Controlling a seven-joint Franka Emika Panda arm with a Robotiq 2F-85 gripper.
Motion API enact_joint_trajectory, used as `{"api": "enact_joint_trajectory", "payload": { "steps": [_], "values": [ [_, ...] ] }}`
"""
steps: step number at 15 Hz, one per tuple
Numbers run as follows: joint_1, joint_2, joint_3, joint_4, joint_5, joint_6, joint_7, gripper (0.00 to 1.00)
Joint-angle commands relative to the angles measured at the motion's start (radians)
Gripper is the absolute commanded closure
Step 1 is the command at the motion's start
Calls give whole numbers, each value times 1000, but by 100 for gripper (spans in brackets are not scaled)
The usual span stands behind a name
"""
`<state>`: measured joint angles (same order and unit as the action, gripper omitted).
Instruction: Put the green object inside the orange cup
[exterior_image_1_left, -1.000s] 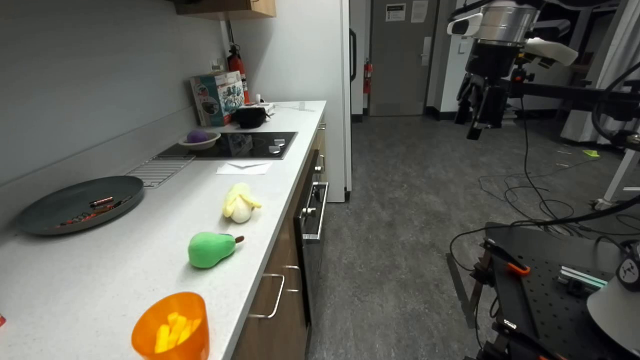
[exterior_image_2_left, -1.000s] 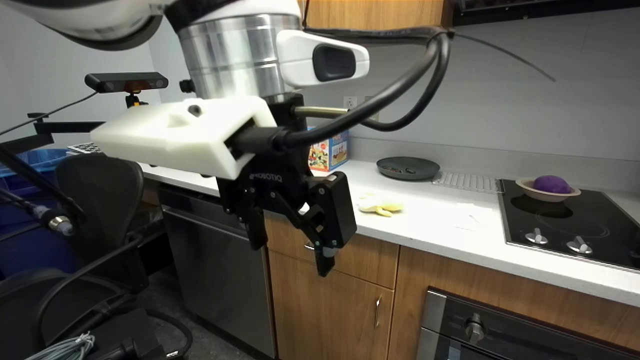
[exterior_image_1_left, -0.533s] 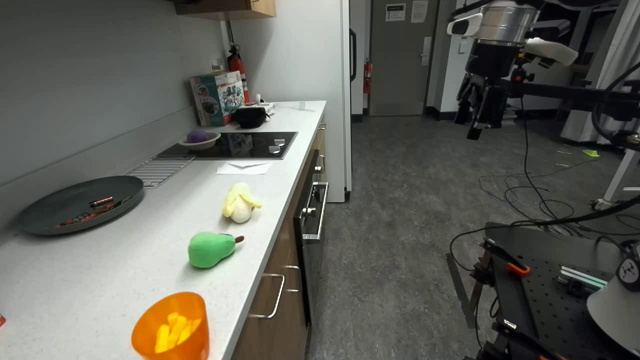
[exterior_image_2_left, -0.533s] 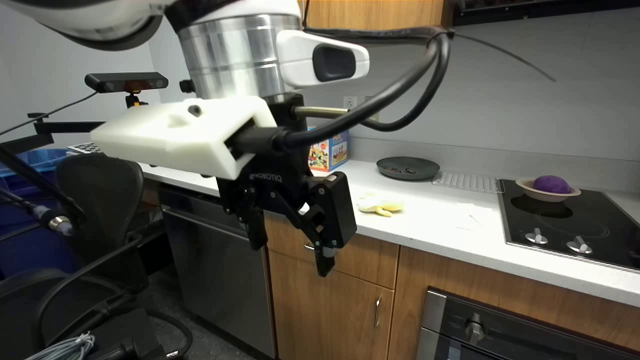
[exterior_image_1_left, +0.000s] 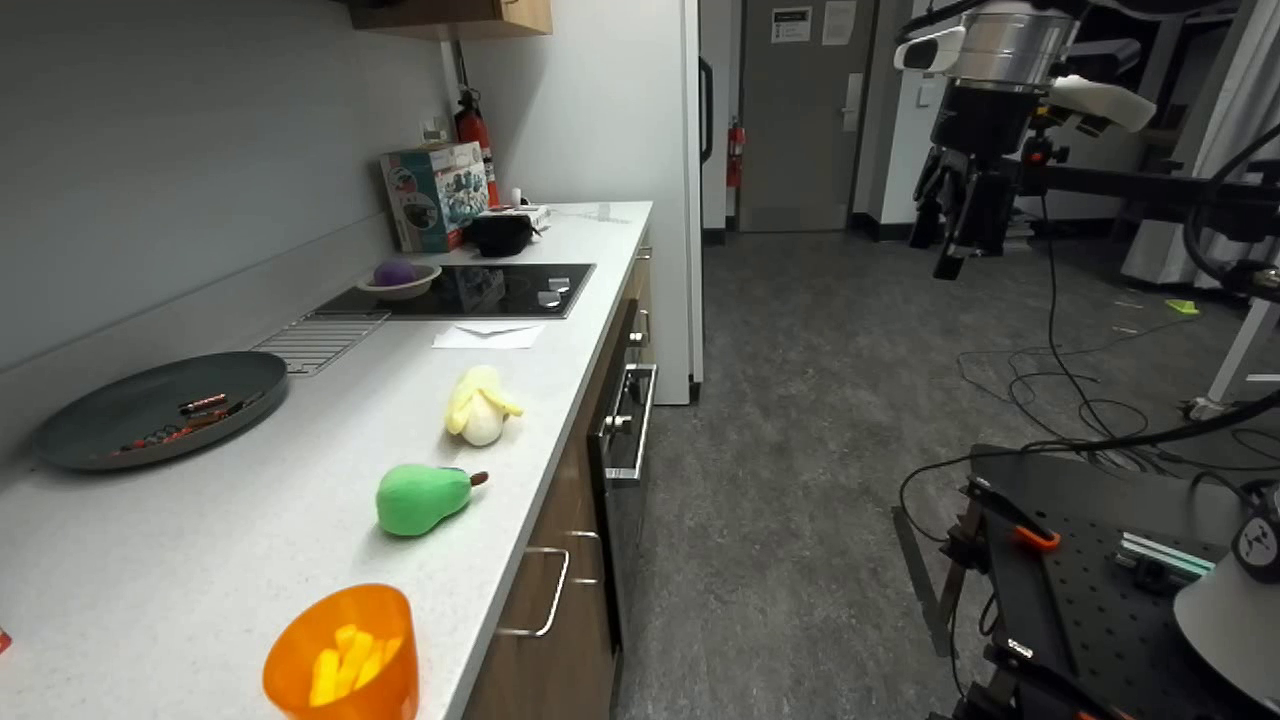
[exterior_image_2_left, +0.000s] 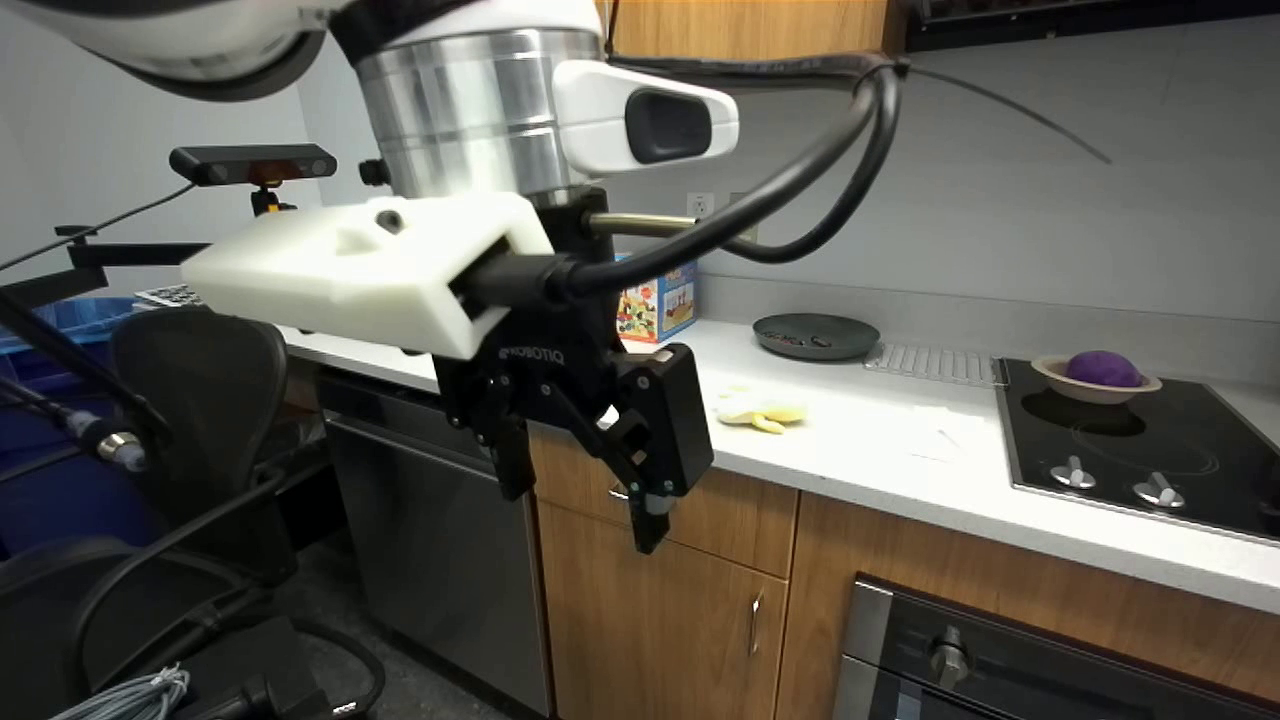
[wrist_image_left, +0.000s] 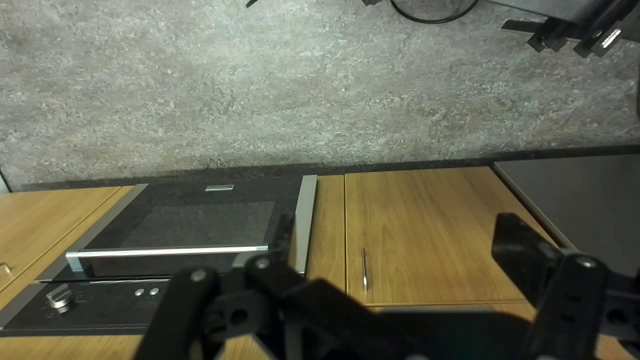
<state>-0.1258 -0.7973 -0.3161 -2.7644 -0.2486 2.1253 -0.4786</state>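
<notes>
Plate (exterior_image_1_left: 120, 400) sits far left on the counter (exterior_image_1_left: 250, 540) in an exterior view, battery-like bits (exterior_image_1_left: 203, 403) on it, not our job. Next over: orange cup (exterior_image_1_left: 350, 606), near the front edge, base out of view, yellow sticks (exterior_image_1_left: 352, 668) inside. Right of it and farther back: green pear (exterior_image_1_left: 415, 500), our object, lying on its side apart from the cup, stem (exterior_image_1_left: 479, 479) toward the front edge. Pale yellow-white lump (exterior_image_1_left: 480, 408) just past that, ignore.

Gripper (exterior_image_1_left: 937, 257) far right, up over the floor (exterior_image_1_left: 780, 450), well apart from all of it. Fingers (wrist_image_left: 517, 247) spread, nothing between them; wrist view gets cabinet fronts (wrist_image_left: 430, 225) and oven (wrist_image_left: 210, 222), no pear or cup.

My read: pre-grasp, reach not yet made, pick and place both to do. Next move calls for swinging in over the counter, getting the pear into the wrist view, straddling the fat body rather than the stem, then straight down. Watch the lump on approach. After that lift above the cup's rim, carry over, let go. Sticks take up room (can't see how much), so pear likely sits high; narrow end first looks safer.
</notes>
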Motion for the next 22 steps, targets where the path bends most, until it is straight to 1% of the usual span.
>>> {"api": "enact_joint_trajectory", "payload": {
  "steps": [1,5,9,10,11,12,14,15,19,22],
  "values": [
    [-3,1,3,2,12,6,0,0],
    [0,1,1,2,10,7,-10,0],
    [-4,4,4,2,22,40,21,0],
    [46,40,42,166,89,-71,55,0],
    [54,45,50,185,107,-77,67,0],
    [15,3,25,66,58,-8,31,0],
    [39,12,48,147,88,-51,53,0],
    [43,17,52,162,92,-59,57,0],
    [43,36,53,167,94,-61,58,0],
    [34,28,50,155,70,-47,41,0]
  ]
}}
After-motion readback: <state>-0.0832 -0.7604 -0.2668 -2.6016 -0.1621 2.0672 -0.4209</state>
